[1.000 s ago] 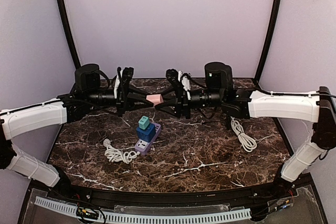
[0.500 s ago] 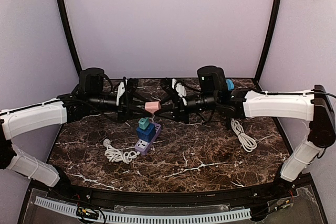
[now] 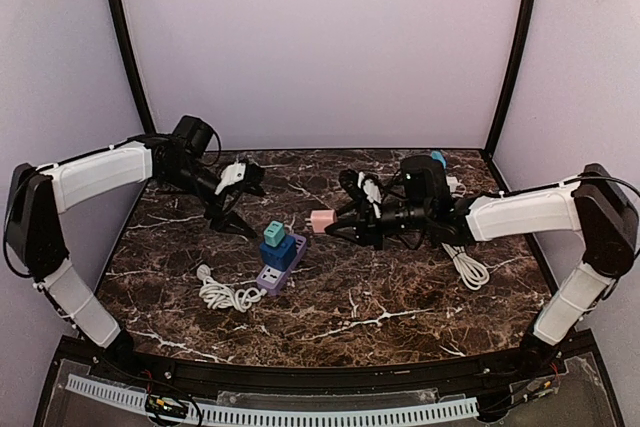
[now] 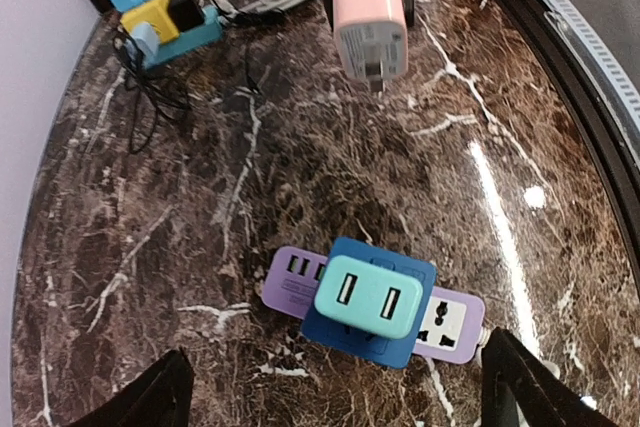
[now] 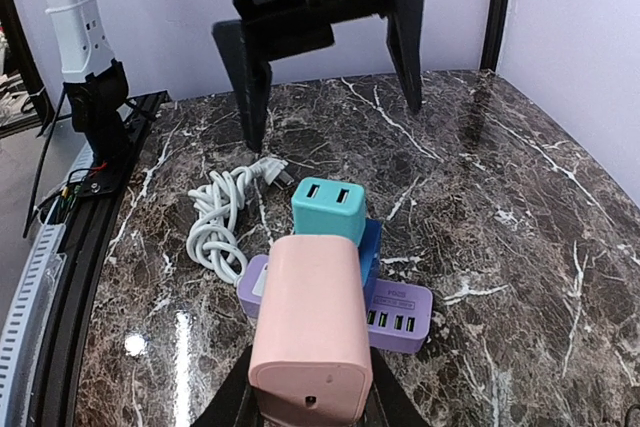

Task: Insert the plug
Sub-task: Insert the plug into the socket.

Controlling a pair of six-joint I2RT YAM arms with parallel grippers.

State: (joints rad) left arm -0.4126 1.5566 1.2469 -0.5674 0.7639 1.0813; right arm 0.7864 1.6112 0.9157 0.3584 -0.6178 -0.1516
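The right gripper (image 3: 336, 221) is pinching the pink plug (image 3: 321, 220), holding it in the air over the marble table (image 3: 400, 297). The plug is hanging just right of the purple power strip (image 3: 272, 275) and is not touching the teal adapter (image 3: 274, 231) on it. The left gripper (image 3: 232, 226) is hanging spread and empty to the strip's left.

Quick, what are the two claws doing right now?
Left gripper: open, holding nothing.
Right gripper: closed on the pink plug.

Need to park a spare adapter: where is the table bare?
Bare marble lies between the power strip and the right cord, toward the front. Crowded: behind the strip, where the open left gripper and the right gripper with the pink plug hang.
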